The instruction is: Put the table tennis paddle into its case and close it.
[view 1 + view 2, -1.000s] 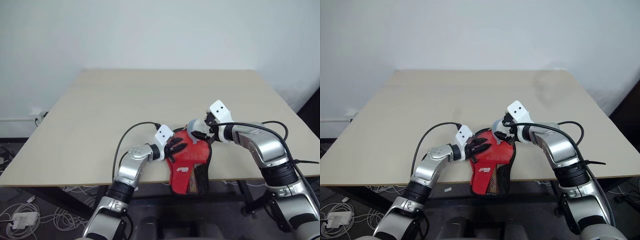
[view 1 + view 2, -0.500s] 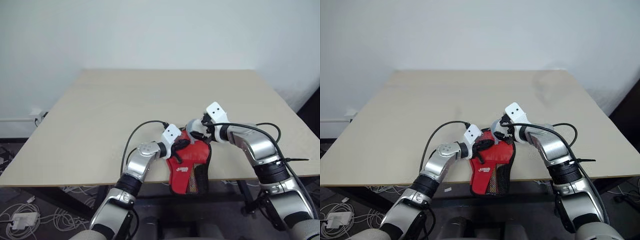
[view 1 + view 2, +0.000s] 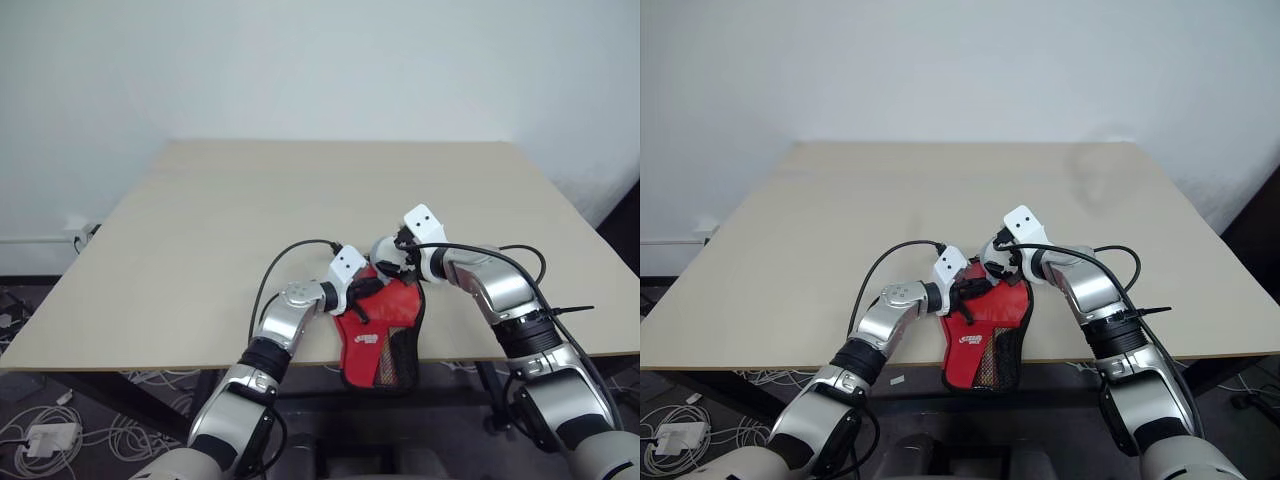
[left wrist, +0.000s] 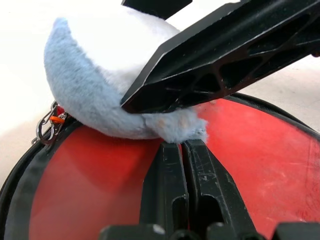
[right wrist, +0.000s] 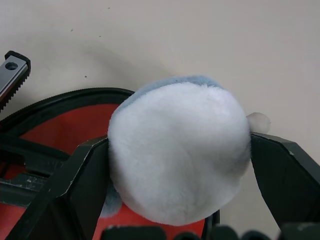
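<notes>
The red case (image 3: 381, 322) lies at the table's near edge, logo side up, with its mesh handle end hanging over the edge. A fluffy white and pale blue ball (image 5: 177, 150) sits on a small chain (image 4: 47, 127) at the case's far rim. My right gripper (image 3: 392, 262) is open, with the ball between its fingers and touching both. My left gripper (image 4: 181, 145) is shut, its tips resting on the case's red top just under the ball. The table tennis paddle is hidden.
The light wooden table (image 3: 250, 220) stretches bare behind and to both sides of the case. A white wall stands behind its far edge. Cables lie on the floor below the table's left corner.
My left gripper has slid a little to the right across the case's top, towards the ball, and its elbow has tucked in. The right gripper has sunk slightly, with the ball still between its fingers.
</notes>
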